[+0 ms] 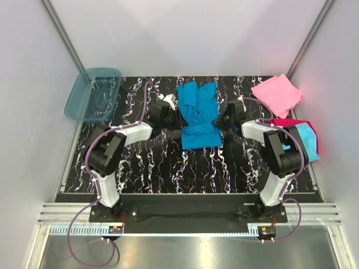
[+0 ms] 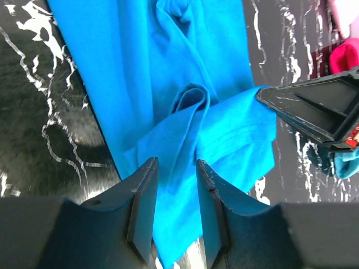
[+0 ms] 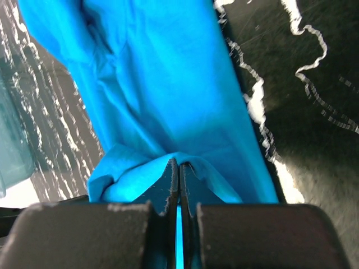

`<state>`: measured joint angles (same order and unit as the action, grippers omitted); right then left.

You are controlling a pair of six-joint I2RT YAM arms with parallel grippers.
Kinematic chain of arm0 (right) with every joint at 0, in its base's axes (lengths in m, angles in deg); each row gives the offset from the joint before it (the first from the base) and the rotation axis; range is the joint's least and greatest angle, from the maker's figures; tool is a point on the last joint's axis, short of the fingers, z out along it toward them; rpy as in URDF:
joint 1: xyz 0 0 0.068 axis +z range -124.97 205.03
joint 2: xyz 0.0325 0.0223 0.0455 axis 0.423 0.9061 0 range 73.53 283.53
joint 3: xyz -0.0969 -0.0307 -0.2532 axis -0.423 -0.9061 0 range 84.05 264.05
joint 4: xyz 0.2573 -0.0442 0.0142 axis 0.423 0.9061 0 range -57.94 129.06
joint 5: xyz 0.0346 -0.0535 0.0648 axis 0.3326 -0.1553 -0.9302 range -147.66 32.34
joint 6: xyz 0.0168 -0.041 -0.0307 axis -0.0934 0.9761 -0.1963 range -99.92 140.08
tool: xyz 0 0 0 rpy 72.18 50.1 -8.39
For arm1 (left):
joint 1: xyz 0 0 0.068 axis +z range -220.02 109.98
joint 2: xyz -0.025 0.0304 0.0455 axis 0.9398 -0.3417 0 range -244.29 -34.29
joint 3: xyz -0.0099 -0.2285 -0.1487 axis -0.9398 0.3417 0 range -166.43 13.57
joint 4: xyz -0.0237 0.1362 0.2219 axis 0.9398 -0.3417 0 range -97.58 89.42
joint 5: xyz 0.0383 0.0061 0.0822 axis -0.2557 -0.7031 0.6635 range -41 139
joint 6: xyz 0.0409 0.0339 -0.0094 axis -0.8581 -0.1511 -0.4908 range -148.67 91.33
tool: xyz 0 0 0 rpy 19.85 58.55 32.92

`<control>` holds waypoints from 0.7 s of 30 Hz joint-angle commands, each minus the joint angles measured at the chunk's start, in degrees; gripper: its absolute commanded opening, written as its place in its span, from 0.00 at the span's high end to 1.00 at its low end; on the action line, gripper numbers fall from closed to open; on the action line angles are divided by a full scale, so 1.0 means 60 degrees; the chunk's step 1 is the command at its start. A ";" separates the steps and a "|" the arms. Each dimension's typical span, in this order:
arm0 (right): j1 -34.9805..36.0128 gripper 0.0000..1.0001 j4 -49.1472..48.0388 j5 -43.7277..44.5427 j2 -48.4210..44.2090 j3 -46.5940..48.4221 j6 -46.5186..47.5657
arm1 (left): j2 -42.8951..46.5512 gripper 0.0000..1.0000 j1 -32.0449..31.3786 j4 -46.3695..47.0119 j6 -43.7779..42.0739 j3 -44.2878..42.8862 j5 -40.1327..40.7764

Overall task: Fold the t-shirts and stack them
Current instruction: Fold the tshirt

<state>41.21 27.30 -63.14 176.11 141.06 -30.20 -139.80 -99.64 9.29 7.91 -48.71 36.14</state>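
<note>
- Black worktop (image 1: 168,168) with white marble veins fills the scene, closed in by plain white walls (image 1: 185,33).
- The teal-blue t-shirt (image 1: 197,115) lies at the middle of the far half of the worktop, between the two arms. It is a long, wrinkled strip, with its near end folded over into a thicker band.
- The left tool (image 2: 175,168) is at the left side of this near end. Its jaws stand partly apart, with a fold of the cloth lying in the gap, and they do not pinch it.
- The right tool (image 3: 178,167) is at the right side of the same end. Its jaws are pressed together on a bunched edge of the teal-blue t-shirt.
- A pink t-shirt (image 1: 276,93), folded into a square, lies at the far right corner.
- Just nearer, a magenta-red t-shirt (image 1: 283,121) and a cyan t-shirt (image 1: 309,140) lie together, partly hidden behind the right arm.
- A translucent blue plastic tub (image 1: 92,94) sits at the far left corner, well apart from the shirts.
</note>
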 commanded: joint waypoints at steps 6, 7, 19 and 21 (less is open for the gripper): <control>-0.0382 1.00 -0.1171 0.0224 0.1109 0.1013 -0.0247 | -0.0491 0.62 0.0089 0.0098 -0.0149 -0.0607 -0.0420; -0.0383 1.00 -0.1185 0.0195 0.1299 0.1131 -0.0248 | -0.0432 0.62 0.0089 0.0113 -0.0164 -0.0534 -0.0405; -0.0398 0.68 -0.1244 0.0062 0.1435 0.1544 -0.0101 | 0.0037 0.62 0.0104 0.0010 -0.0281 -0.0313 -0.0258; -0.0398 0.55 -0.1244 0.0165 0.1156 0.1382 0.0030 | 0.0124 0.62 0.0104 0.0113 -0.0223 -0.0197 -0.0273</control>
<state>39.11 22.19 -63.14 186.65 149.87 -31.20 -142.86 -99.40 8.09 7.12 -50.51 35.29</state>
